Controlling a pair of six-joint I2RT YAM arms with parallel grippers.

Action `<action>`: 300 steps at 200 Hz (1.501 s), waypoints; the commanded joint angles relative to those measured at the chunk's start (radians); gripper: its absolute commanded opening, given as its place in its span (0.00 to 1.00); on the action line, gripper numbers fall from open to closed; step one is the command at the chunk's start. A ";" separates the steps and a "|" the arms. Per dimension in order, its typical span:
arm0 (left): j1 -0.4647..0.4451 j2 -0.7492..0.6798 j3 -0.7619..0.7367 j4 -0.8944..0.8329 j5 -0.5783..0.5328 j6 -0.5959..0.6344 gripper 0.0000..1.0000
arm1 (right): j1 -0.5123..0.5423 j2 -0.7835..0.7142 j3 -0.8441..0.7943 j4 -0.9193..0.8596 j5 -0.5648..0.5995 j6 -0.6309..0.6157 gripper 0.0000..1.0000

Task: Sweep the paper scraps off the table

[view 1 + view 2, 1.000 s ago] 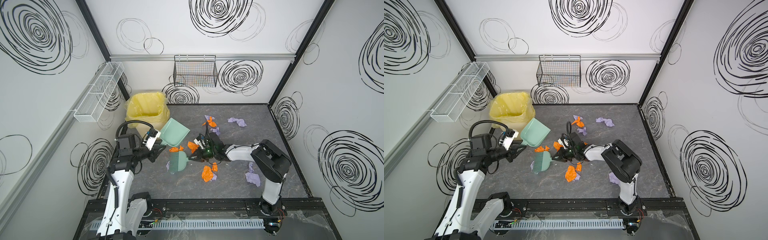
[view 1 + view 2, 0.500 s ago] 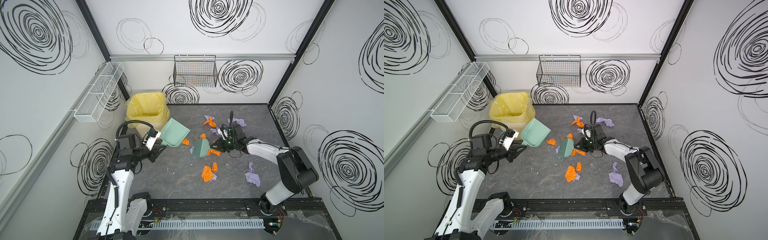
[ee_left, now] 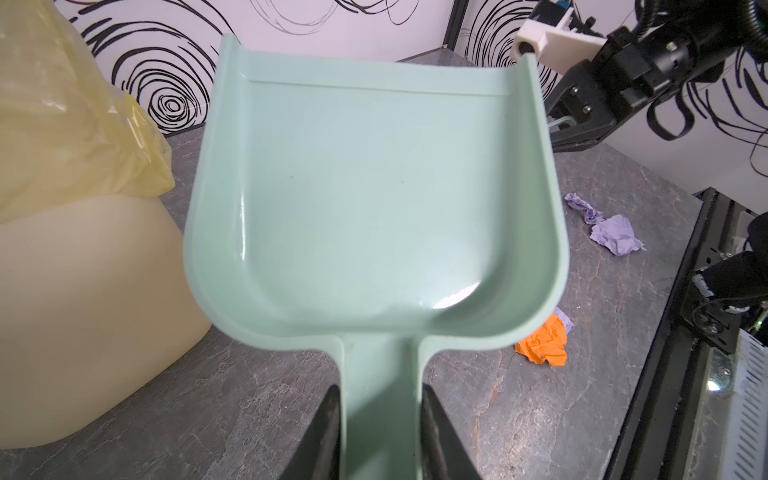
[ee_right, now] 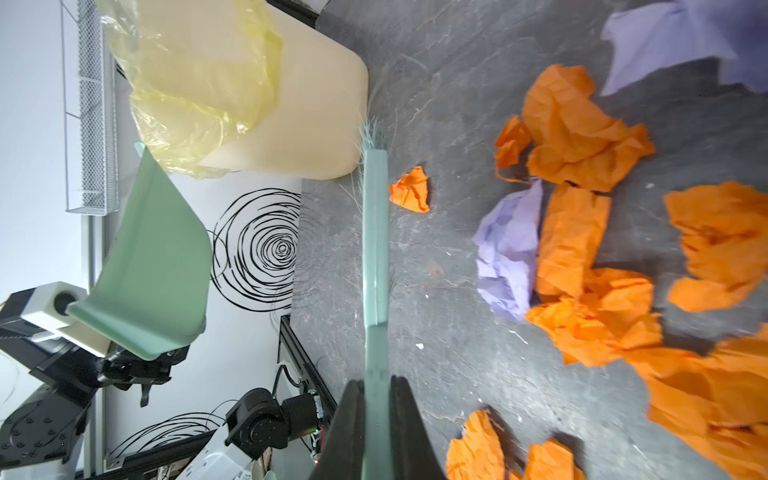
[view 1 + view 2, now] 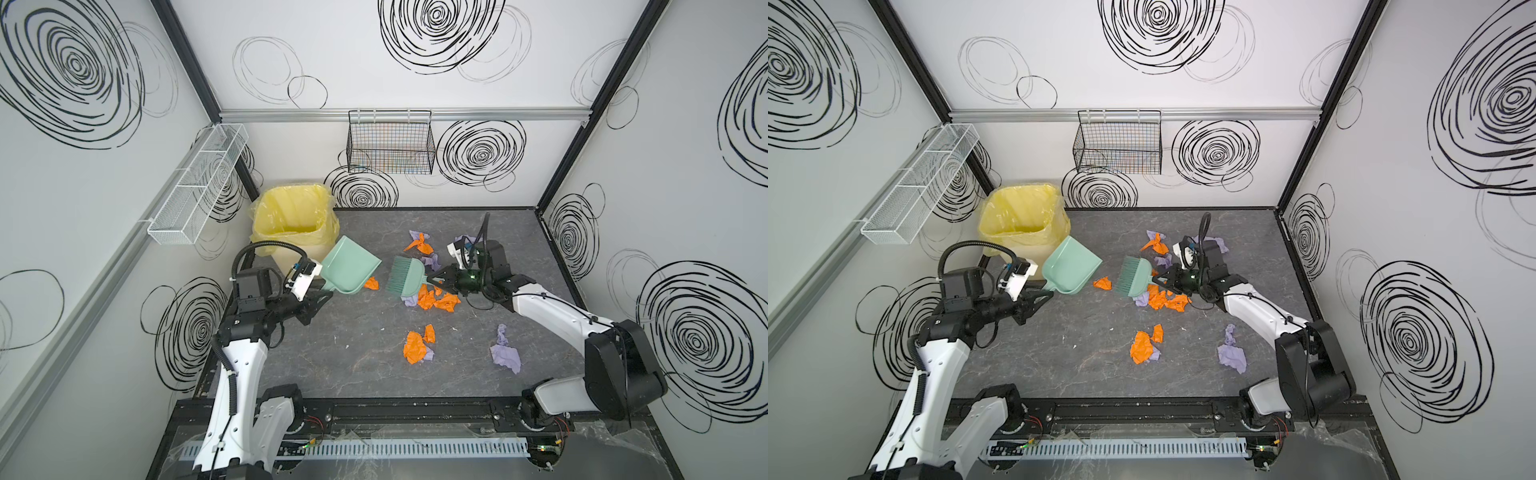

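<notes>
Beside the scraps [image 5: 440,300], right gripper [image 5: 434,279] clamps brush [image 5: 405,276] — arm [image 5: 552,313] outstretched (inward).

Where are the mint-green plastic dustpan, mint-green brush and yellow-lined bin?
Mint-green plastic dustpan [image 5: 351,266]: in a top view, inner floor.
Mint-green brush [image 5: 399,276]: in a top view, bristles.
Yellow-lined bin [image 5: 291,192]: in a top view, back rim.

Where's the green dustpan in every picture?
Top view: dustpan left of middle, beside the yellow-bagged bin.
Top view: dustpan in the same spot, beside the bin.
Left wrist: dustpan fills most of the picture, bin beside it.
Right wrist: dustpan tilted, beyond the brush, near the bin.
Shared landmark: the yellow-bagged bin.
</notes>
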 commanded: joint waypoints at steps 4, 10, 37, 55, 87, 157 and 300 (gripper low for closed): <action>0.009 -0.003 -0.001 0.015 0.034 0.017 0.00 | 0.067 0.092 0.119 0.148 0.016 0.096 0.00; 0.010 -0.003 -0.001 0.014 0.035 0.015 0.00 | 0.085 0.125 0.149 0.158 0.020 0.105 0.00; 0.011 -0.006 -0.003 0.010 0.030 0.021 0.00 | 0.148 0.298 0.304 0.150 0.029 0.122 0.00; 0.014 -0.006 -0.006 0.005 0.030 0.026 0.00 | 0.172 0.393 0.377 0.145 0.038 0.129 0.00; 0.018 -0.009 -0.006 0.003 0.032 0.029 0.00 | 0.176 0.509 0.411 0.155 0.052 0.144 0.00; 0.018 0.004 -0.006 0.002 0.040 0.033 0.00 | 0.150 0.526 0.279 0.163 0.061 0.100 0.00; 0.007 0.015 -0.009 0.009 0.048 0.038 0.00 | -0.049 -0.030 -0.100 -0.113 0.119 -0.133 0.00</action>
